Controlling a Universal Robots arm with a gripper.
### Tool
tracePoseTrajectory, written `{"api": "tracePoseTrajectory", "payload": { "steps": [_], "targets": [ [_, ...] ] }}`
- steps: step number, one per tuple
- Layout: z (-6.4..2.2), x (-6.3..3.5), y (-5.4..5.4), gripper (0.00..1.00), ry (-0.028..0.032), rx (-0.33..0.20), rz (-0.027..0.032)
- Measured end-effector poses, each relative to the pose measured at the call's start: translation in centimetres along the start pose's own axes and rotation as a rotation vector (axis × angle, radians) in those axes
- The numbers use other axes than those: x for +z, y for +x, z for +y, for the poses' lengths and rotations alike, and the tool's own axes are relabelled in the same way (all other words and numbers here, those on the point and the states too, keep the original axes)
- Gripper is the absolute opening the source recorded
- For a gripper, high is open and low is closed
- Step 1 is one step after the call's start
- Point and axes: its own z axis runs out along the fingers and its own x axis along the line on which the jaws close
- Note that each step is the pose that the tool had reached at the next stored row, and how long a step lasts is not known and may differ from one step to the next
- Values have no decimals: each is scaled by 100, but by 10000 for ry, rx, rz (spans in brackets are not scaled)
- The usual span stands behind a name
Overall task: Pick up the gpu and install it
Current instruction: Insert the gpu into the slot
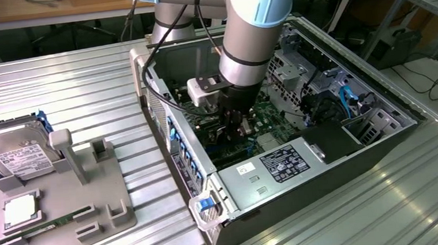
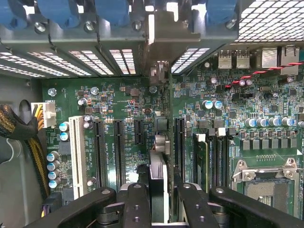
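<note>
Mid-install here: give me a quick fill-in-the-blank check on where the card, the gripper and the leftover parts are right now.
1. The gripper is shut on the ____, seen edge-on between its fingers.
2. The gpu is held above the green ____ inside the open computer case.
3. On the grey parts tray at the exterior view's left lies the silver ____ with a white label.

Missing words: gpu; motherboard; hard drive

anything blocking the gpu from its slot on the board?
Nothing visible. The tool holds the gpu edge-on just above the motherboard, its bracket up at the rear slot openings. Neighbouring expansion slots sit empty.
</note>
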Motion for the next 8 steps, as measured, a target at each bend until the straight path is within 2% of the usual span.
{"api": "tracePoseTrajectory", "payload": {
  "steps": [2, 4, 8],
  "targets": [
    [0, 71, 5, 27, -4, 0, 13],
    [-1, 115, 5, 27, -1, 1, -7],
    [0, 116, 5, 27, 0, 0, -8]
  ]
}}
